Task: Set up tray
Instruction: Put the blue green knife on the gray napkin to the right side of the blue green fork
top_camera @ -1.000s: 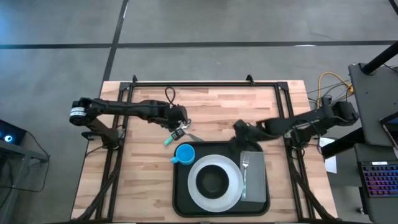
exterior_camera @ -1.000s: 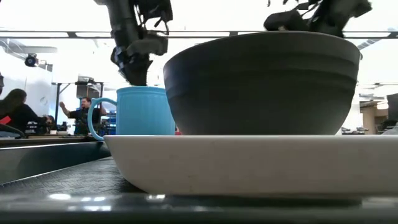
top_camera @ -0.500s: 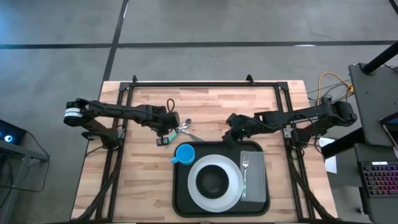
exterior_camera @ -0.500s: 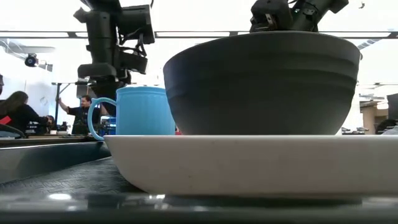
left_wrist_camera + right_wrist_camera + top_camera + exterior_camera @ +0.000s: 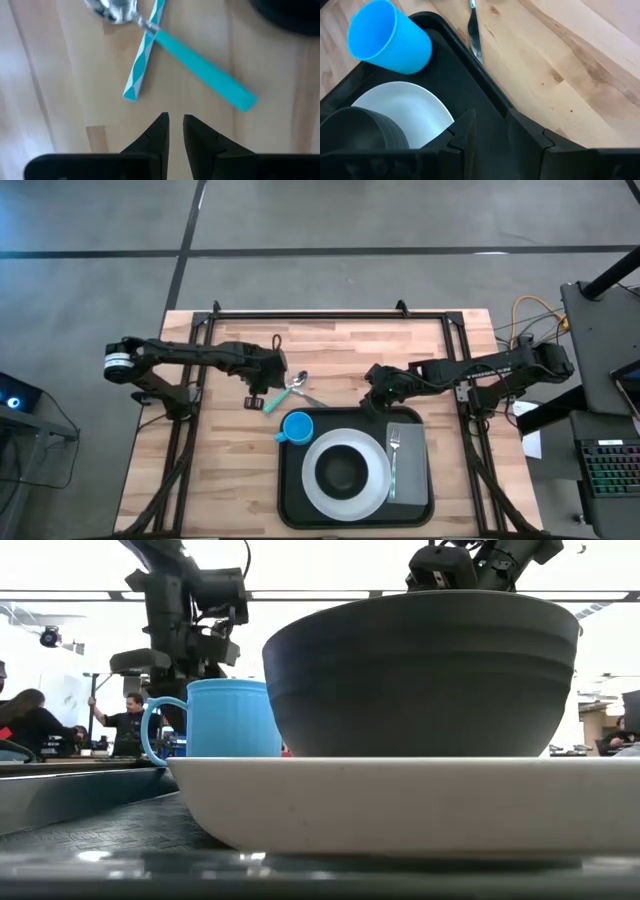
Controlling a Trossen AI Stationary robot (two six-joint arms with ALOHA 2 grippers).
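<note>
High view: tray (image 5: 290,502) sits at table's six o'clock; left gripper (image 5: 256,400), jaws narrowly apart and empty, has the teal-handled spoon (image 5: 283,391) lying diagonally at its three o'clock; right gripper (image 5: 378,396), empty with jaws partly apart, is farther.

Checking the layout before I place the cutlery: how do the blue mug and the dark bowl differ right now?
The blue mug stands directly on the tray at a far corner; the dark bowl sits on the white plate. The mug is narrower and has a side handle; the bowl is wider and has none. Both are upright, open side up, inside the tray.
</note>
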